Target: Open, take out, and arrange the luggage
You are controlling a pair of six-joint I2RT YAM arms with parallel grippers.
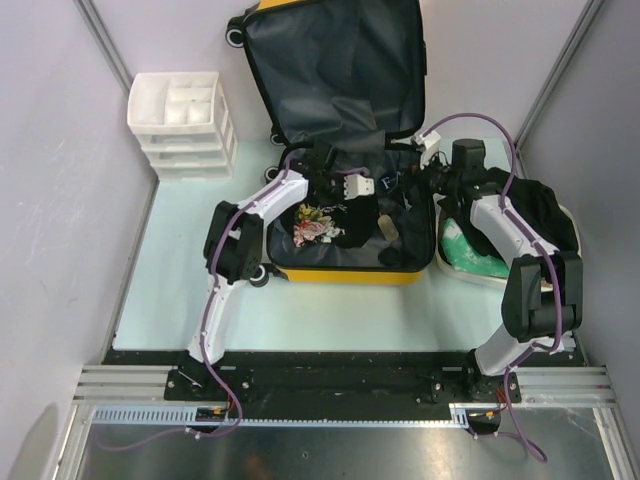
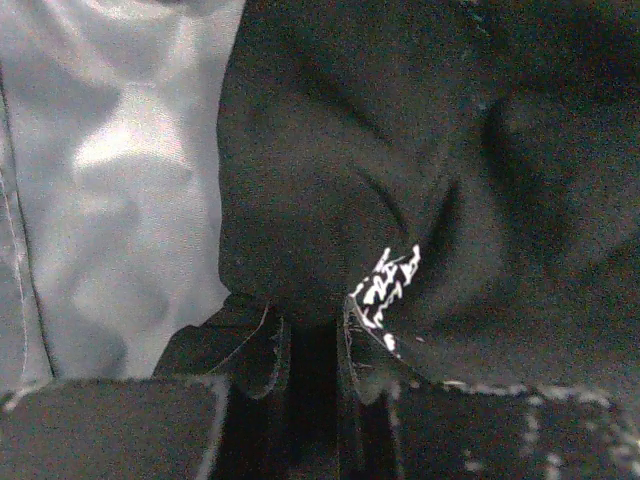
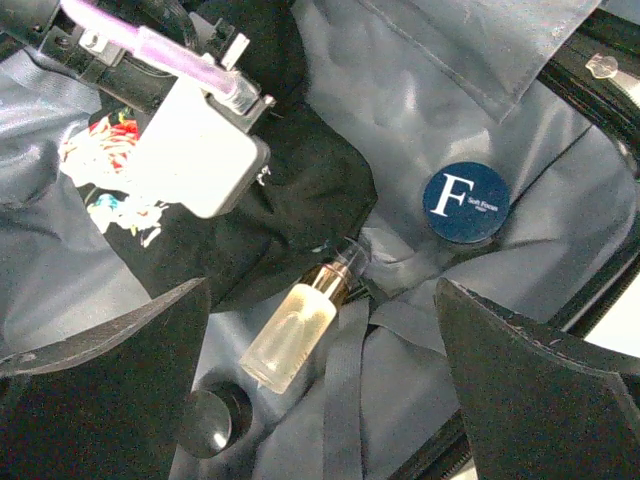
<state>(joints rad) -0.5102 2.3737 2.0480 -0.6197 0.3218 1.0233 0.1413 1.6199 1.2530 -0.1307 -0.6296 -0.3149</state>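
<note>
both arms down in the open luggage

the yellow luggage [image 1: 340, 272] lies open on the pale desk [image 1: 180, 300], just beyond the two arm bases. its near half lies flat and is lined in dark grey. the left arm reaches in from the left. the left gripper [image 2: 310, 322] has its fingers [image 2: 262, 350] drawn almost together, pinching a fold of the black garment [image 2: 400, 150], whose creases run down to the tips. the garment lies heaped across the left and middle of that half, with a flowered patch [image 1: 317, 222] showing. the right arm comes in from the right. the right gripper [image 3: 322, 290] hangs spread wide with nothing between its fingers, over a glass bottle [image 3: 295, 332] with a gold collar and dark cap, lying on its side on the lining. a round navy tin [image 3: 465, 203] marked with a white f rests further on, apart from the bottle. just right of the luggage sits a white tub [image 1: 497, 281] holding something green [image 1: 468, 250] and black cloth. further back the lid [image 1: 330, 70] stands raised, its lining facing the camera. a white drawer unit [image 1: 182, 125] stands at the far left.
</note>
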